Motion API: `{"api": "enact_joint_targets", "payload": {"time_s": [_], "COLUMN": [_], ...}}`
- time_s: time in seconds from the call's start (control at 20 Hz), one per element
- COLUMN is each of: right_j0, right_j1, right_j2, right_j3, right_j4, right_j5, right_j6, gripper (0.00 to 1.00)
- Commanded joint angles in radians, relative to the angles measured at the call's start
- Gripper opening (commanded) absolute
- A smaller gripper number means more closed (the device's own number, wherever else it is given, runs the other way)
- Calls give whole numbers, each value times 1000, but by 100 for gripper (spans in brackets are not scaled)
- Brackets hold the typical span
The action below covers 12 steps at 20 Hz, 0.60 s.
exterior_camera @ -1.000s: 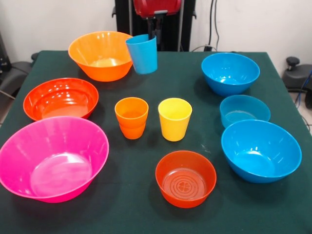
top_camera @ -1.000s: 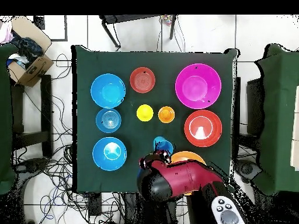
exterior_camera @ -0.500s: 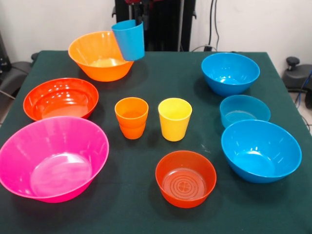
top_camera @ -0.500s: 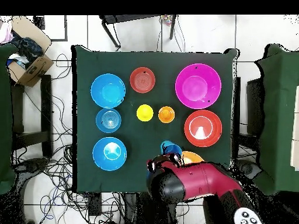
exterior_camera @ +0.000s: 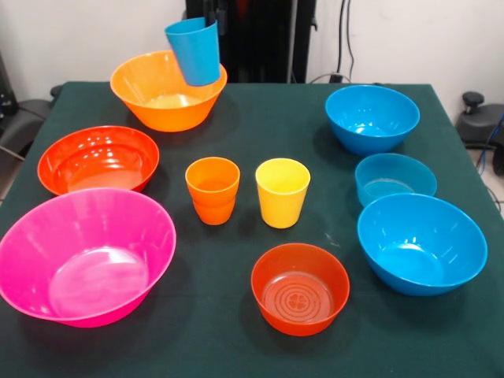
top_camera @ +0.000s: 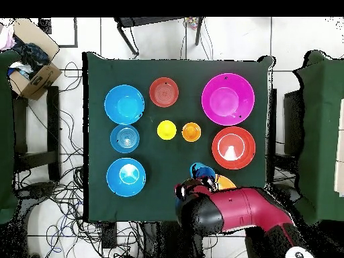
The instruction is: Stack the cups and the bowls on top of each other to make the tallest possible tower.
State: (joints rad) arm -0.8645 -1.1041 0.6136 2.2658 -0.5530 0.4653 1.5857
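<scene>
Overhead, the arm (top_camera: 235, 211) had moved slowly a little way along the table's edge, carrying the blue cup (exterior_camera: 194, 51) up and sideways until it hung, tilted, over the orange bowl's (exterior_camera: 161, 94) rim. The gripper (exterior_camera: 211, 14) barely showed above the cup's lip; the cup hung clear of the table, so the fingers were evidently clamped on it. The tower looked barely begun: every other bowl and cup sat single on the cloth (exterior_camera: 260, 118).

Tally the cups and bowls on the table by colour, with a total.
Blue: 4, namely the blue cup and three blue bowls.
Orange: 2, a cup and a bowl.
Red-orange bowls: 2.
Yellow cup: 1.
Pink bowl: 1.
Total: 10.
</scene>
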Motion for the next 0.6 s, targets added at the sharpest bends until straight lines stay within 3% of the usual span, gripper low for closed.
{"api": "enact_joint_targets", "payload": {"time_s": [0.05,0.4,0.6], "right_j0": [21,115,140], "right_j1": [72,197,218], "right_j2": [60,-63,-90], "right_j3": [38,-17,-33], "right_j4": [-147,-398,-452], "right_j5": [120,101,132], "right_j6": [-185,-42,-29], "gripper": [0,0,0]}}
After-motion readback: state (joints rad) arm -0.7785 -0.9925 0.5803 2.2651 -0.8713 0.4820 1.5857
